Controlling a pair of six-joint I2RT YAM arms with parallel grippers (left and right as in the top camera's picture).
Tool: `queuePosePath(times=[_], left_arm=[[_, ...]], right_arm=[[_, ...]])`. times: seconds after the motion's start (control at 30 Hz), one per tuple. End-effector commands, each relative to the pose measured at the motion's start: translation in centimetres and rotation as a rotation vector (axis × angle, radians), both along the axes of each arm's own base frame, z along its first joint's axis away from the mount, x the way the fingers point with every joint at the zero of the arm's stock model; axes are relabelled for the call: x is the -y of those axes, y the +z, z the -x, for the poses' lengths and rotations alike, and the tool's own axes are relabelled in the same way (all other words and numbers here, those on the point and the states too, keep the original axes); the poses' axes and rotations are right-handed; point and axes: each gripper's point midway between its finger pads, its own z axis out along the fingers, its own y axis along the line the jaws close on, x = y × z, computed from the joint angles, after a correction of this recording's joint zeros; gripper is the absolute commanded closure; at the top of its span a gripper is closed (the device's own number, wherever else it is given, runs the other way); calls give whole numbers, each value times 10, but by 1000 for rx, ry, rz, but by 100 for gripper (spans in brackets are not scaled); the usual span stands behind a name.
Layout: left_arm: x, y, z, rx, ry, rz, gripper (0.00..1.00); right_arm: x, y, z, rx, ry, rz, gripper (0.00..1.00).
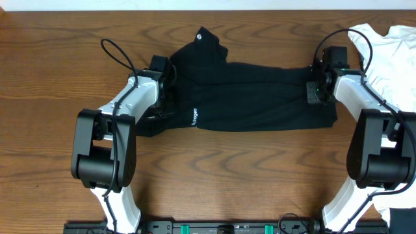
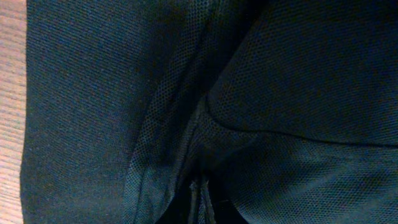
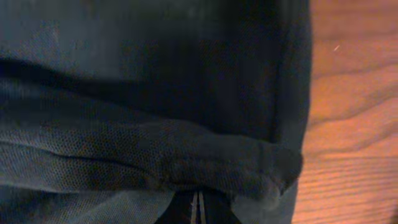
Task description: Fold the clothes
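A black mesh garment (image 1: 253,91) with a small white logo lies stretched across the middle of the wooden table. My left gripper (image 1: 164,77) is at its left end. In the left wrist view the jaws (image 2: 200,202) are shut, with black fabric (image 2: 124,93) pinched between them. My right gripper (image 1: 318,86) is at the garment's right end. In the right wrist view its jaws (image 3: 198,208) are shut on a folded edge of the fabric (image 3: 155,155), next to the garment's right hem.
A pile of white clothing (image 1: 390,45) lies at the back right corner, just behind my right arm. Bare wooden table (image 1: 234,175) shows in front of the garment. A black cable (image 1: 117,55) loops off the left arm.
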Motion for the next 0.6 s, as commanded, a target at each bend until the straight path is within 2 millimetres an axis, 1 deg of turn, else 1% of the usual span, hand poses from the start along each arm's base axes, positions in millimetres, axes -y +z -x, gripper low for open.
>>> queuePosePath(times=[0.0, 0.13, 0.23, 0.3, 0.33, 0.4, 0.47, 0.57], left_arm=[[-8, -13, 8, -44, -3, -33, 94], [-8, -13, 7, -40, -3, -32, 93], [-7, -13, 3, -21, -3, -28, 93], [-5, -10, -3, 7, -3, -23, 94], [-4, -6, -8, 26, -3, -20, 94], [-2, 9, -18, 70, -2, -11, 94], [0, 33, -32, 138, -2, 1, 94], [5, 77, -50, 260, -3, 25, 93]], right_arm=[[11, -3, -3, 17, -27, 14, 98], [16, 2, -15, 74, -38, 18, 91], [20, 7, -26, 130, -73, 11, 87], [21, 11, -34, 167, -88, 7, 87], [21, 14, -38, 190, -97, 4, 87], [22, 21, -45, 229, -108, 0, 87], [22, 32, -51, 262, -108, 3, 86], [23, 51, -55, 298, -108, 5, 83]])
